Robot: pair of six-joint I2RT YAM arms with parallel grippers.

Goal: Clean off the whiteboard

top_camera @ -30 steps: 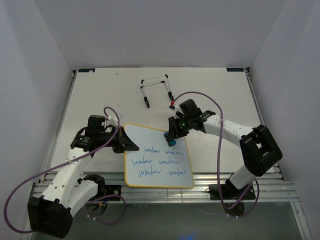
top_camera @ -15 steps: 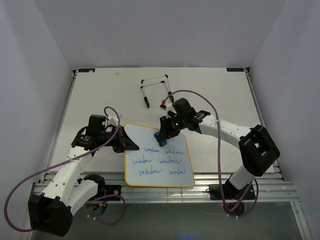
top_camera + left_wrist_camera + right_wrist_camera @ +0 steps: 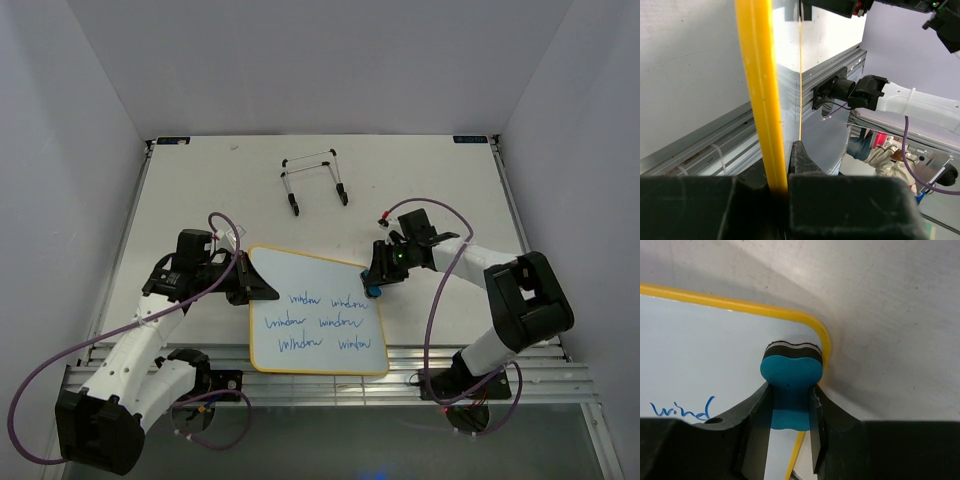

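Near edge of the desk [image 3: 200, 190] carries the whiteboard [image 3: 300, 275], likely light, stiff, slick: left jaws clamp its frame, right jaws pinch the eraser [image 3: 790, 372]

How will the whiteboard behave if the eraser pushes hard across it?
Probably stiff: the whiteboard looks unbent in its frame. Its glossy face likely lets the eraser glide. It might slide, but the left gripper clamps its edge.

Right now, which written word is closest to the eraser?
The right word of the far row, just beside the blue eraser that the right hand holds at the right edge of the whiteboard; the other five lie farther off.
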